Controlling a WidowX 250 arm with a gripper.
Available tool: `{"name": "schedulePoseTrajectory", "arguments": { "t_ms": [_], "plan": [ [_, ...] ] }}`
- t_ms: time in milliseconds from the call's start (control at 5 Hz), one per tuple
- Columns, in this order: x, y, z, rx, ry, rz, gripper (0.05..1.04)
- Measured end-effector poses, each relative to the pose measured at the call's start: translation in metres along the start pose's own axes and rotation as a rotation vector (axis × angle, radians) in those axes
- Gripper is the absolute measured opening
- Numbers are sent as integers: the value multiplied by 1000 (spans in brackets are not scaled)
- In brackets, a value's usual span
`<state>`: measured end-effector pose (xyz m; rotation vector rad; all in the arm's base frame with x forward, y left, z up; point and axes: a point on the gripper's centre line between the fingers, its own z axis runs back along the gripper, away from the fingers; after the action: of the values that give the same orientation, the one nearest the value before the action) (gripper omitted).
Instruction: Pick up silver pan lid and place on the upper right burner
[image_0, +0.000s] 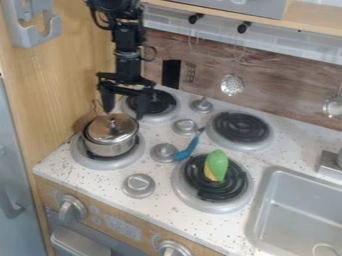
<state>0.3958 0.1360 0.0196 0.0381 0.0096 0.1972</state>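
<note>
Your claw (124, 114) is released, fingers spread. The lid (105, 131) lies below it, slightly near and left; ease down that way toward its knob (113, 119).

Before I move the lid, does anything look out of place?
Yes: a green-and-yellow toy lies directly on the lower right burner, no pan beneath, and a blue utensil lies loose between the burners.

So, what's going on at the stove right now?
The arm's gripper hangs open above the silver lid, holding nothing. The lid sits on the pot on the lower left burner, not yet on the upper right one. A green and yellow toy lies on the lower right burner.
</note>
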Motion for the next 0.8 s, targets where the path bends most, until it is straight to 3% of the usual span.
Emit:
{"name": "schedulePoseTrajectory", "arguments": {
  "t_ms": [200, 600, 800],
  "plan": [
    [-2, 5, -7, 25, -8, 22, 998],
    [-5, 14, -10, 16, -5, 62, 998],
    [-6, 18, -10, 5, -4, 77, 942]
  ]
}}
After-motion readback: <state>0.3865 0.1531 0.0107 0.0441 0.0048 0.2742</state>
